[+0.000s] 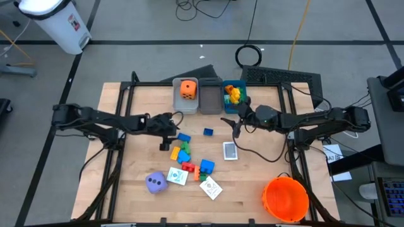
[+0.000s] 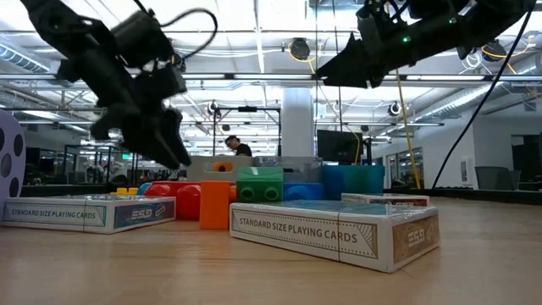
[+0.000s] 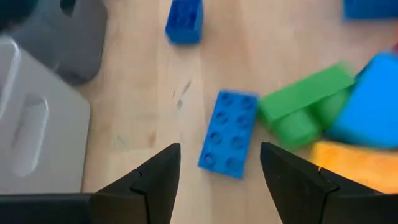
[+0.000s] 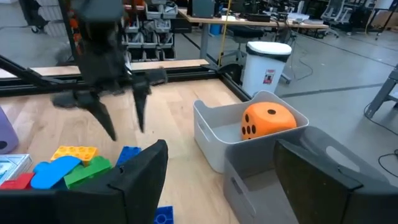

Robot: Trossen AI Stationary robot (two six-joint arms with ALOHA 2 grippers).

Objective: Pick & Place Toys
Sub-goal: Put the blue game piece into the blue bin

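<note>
1. The left gripper [image 1: 165,135] hangs above the desk [image 1: 126,183] with its fingers spread apart and nothing between them. In the left wrist view a flat blue block [image 3: 229,133] lies right under the gap, so I judge it to be the target.

2. The right gripper [image 1: 235,128] hovers near the 3 bins [image 1: 209,96], fingers apart and holding nothing. The orange die [image 1: 187,89] already sits in the leftmost bin, and some yellow and orange blocks [image 1: 233,93] sit in the rightmost.

3. Still loose on the desk: the cluster of blocks [image 1: 187,157], a lone small blue block [image 1: 208,132], the purple die [image 1: 156,182] and several card packs [image 1: 211,187], one of them lying apart [image 1: 230,151] near the right gripper.

4. Risks, as I judge them:
   - The green block [image 3: 308,109] lies just beside the blue one, so a finger coming down on that side could land on it, nudge the cluster, or pinch 2 pieces at once.
   - The blue block lies slightly askew to the fingers, so closing on it may turn it or squeeze it out.
   - Both arms are close to the bins, so carrying there together could make them collide.
</note>
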